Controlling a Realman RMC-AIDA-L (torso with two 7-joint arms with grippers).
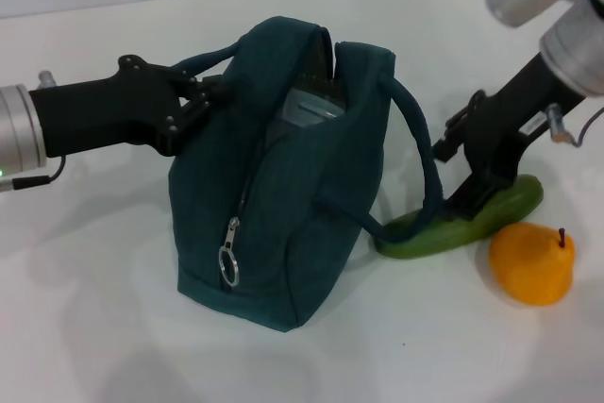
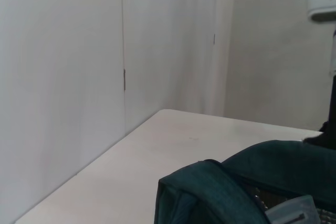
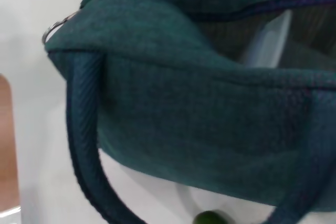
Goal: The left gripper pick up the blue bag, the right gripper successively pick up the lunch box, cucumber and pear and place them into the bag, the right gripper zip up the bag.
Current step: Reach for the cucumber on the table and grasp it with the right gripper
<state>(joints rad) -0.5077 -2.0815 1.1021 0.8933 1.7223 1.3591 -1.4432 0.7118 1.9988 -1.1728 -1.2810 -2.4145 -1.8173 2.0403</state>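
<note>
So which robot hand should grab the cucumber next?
The right hand. It is already above the cucumber, beside the pear. The left hand is busy at the blue bag, holding its handle.

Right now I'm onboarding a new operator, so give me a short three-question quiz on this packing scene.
1. True or false: the clear plastic lunch box with the blue-rimmed lid already sits inside the dark teal-blue fabric bag.
2. Which item is the black right gripper with the silver wrist hovering above: (a) the orange-yellow rounded pear, (b) the long dark green cucumber, (c) the metal ring zipper pull?
3. Fill in: the black left gripper holds the bag by its rope-like ____.

Key: 1 true; 2 b; 3 handle.
</note>
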